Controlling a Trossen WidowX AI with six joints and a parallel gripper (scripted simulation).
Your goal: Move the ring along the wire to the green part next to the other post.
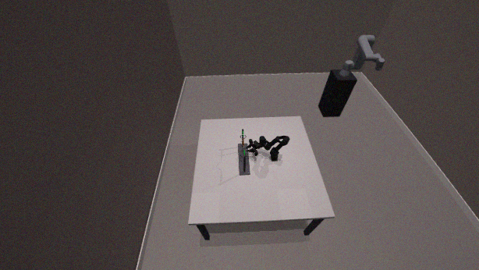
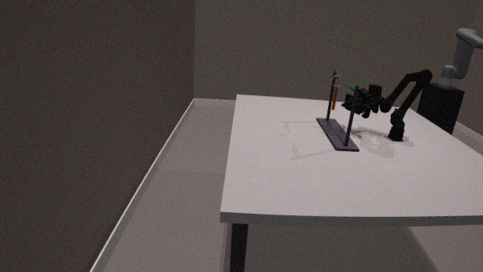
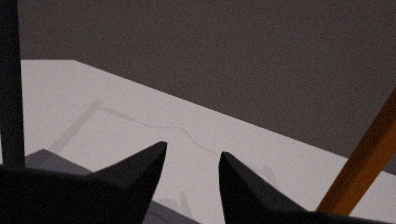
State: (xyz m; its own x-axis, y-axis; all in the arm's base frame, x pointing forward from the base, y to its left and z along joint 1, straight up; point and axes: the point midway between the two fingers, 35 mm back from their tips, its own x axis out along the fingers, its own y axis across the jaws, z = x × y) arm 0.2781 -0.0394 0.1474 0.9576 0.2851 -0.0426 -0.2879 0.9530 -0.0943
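The gripper (image 1: 247,149) (image 2: 343,104) (image 3: 193,153), jaws parted and holding nothing, seems to be approaching; it should shift sideways toward the orange handle (image 1: 243,143) (image 2: 334,98) (image 3: 362,162) before closing.

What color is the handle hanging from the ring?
The handle is orange, clearest in the wrist view.

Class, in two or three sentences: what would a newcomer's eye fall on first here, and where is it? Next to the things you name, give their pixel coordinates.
The orange handle (image 2: 334,98) (image 3: 361,165) stands out, hanging below its ring by the far post (image 2: 330,102). Beside the stand, the black arm (image 1: 278,143) (image 2: 407,84) reaches in, jaws parted. Behind, a grey arm (image 1: 365,48) (image 2: 464,51) tops a black pedestal (image 1: 337,94) (image 2: 458,94).
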